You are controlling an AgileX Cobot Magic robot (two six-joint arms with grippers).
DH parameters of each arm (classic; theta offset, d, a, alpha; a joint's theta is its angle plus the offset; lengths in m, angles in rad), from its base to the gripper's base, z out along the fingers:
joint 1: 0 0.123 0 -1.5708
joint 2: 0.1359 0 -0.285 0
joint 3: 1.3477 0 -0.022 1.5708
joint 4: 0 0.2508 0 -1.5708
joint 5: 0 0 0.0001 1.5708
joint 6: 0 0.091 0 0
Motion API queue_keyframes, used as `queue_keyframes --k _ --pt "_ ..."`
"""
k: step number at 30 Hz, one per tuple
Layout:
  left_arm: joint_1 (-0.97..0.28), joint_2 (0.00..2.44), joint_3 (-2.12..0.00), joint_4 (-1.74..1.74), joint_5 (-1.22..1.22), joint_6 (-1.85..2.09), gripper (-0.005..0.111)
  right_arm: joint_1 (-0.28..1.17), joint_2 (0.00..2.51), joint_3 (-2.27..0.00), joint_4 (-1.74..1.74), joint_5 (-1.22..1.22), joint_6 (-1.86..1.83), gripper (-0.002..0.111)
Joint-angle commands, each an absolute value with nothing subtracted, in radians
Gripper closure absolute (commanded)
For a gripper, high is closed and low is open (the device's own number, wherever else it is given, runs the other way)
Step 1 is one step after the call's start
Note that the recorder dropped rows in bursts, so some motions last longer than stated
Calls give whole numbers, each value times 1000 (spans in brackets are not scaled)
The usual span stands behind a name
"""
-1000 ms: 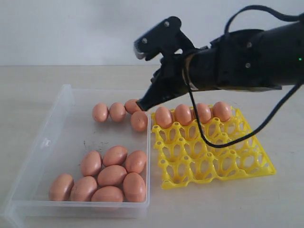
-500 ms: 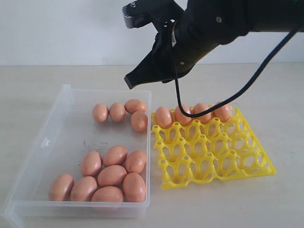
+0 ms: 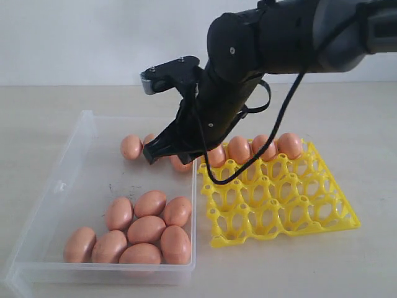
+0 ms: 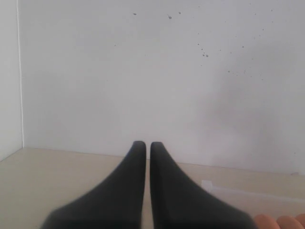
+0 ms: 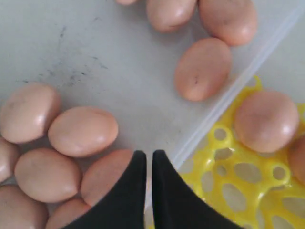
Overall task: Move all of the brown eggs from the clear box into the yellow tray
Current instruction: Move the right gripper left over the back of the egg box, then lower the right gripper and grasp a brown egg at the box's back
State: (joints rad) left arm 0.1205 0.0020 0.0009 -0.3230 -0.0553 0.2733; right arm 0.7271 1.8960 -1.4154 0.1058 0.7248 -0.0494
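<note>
Right end effector (image 3: pixel 152 155) hangs low over the far end of the clear box (image 3: pixel 69 161), jaws pressed together with nothing between them. Its tip is just beside the far group of brown eggs (image 3: pixel 131 147), which the arm (image 3: pixel 279 37) partly hides. Eight more lie bunched at the box's near end. Four fill the far row of the yellow tray (image 3: pixel 282 208), which sits just beside the box on the table (image 3: pixel 372 124). Left end effector (image 4: pixel 148 146) is closed and empty, facing a white wall (image 4: pixel 143 71).

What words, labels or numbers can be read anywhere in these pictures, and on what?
None can be read. The brown eggs, the yellow tray, the clear box and the black arm show no text. The dark marks on the box floor are smudges, not letters.
</note>
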Motion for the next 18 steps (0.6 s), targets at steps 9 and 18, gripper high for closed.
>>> queue_keyframes --k 9,18 --pt "119 0 0 -319 -52 279 103 728 2042 -1578 175 725 -110 108" --pt "119 0 0 -319 -52 279 103 708 2107 -1693 163 794 -60 108"
